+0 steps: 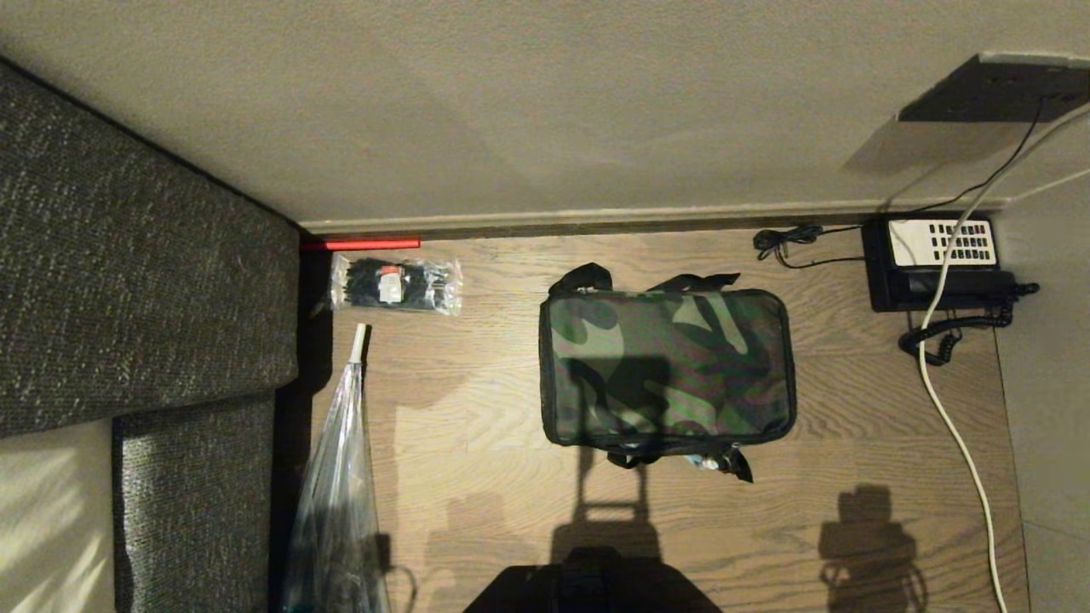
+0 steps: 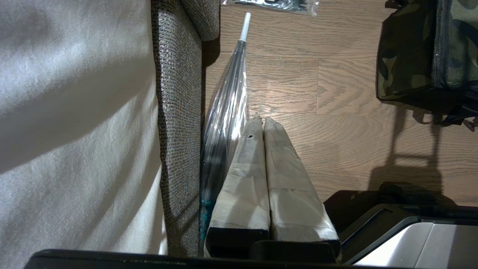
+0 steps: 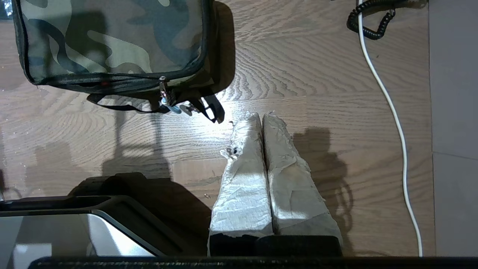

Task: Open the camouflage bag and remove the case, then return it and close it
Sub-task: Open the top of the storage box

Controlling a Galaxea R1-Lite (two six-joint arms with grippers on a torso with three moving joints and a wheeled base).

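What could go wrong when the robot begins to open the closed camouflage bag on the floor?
1. The camouflage bag lies loose on the wooden floor, so pulling its zipper pull may drag the whole bag unless the other gripper holds it.
2. The pull sits among black straps; the shut right gripper might catch a strap instead.
3. The white cable runs near that arm and could snag.

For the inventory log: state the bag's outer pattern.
The camouflage bag has a green, olive and black camouflage pattern with black trim; the head view shows it best.
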